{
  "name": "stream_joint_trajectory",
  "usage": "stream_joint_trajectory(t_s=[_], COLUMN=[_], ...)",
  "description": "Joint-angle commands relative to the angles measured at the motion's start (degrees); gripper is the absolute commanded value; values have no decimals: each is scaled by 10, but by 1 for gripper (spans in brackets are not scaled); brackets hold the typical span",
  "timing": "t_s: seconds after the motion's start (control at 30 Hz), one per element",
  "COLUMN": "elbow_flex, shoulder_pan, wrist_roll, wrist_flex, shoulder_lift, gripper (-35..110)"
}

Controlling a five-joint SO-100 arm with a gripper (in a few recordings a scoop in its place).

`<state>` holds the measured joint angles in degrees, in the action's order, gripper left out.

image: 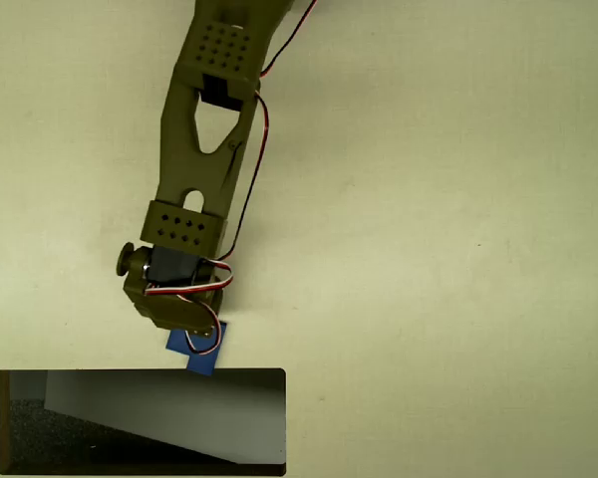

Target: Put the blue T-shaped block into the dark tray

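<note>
The blue T-shaped block (201, 353) shows in the overhead view just beyond the top rim of the dark tray (140, 373), at about the tray's upper middle. The olive arm reaches down from the top of the picture, and its wrist covers the block's upper part. The gripper (191, 337) sits right over the block. Its fingers are hidden under the wrist housing, so whether they hold the block cannot be made out. The tray has a black rim, a pale grey slanted inner wall and a dark speckled floor at its lower left.
Pale tabletop (448, 249) spreads wide to the right of the arm and tray. Red, white and black wires (249, 189) run along the arm's right side. The tray lies against the bottom edge of the picture.
</note>
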<state>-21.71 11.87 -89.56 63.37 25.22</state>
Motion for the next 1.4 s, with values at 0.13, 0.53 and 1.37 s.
stream_joint_trajectory(t_s=[0.13,0.53,1.37], elbow_flex=[15,-1,54], shoulder_pan=[11,-27,-100], wrist_roll=[-28,164,24], wrist_flex=[-71,-592,-946], shoulder_lift=[-15,-107,-297], gripper=[0,0,0])
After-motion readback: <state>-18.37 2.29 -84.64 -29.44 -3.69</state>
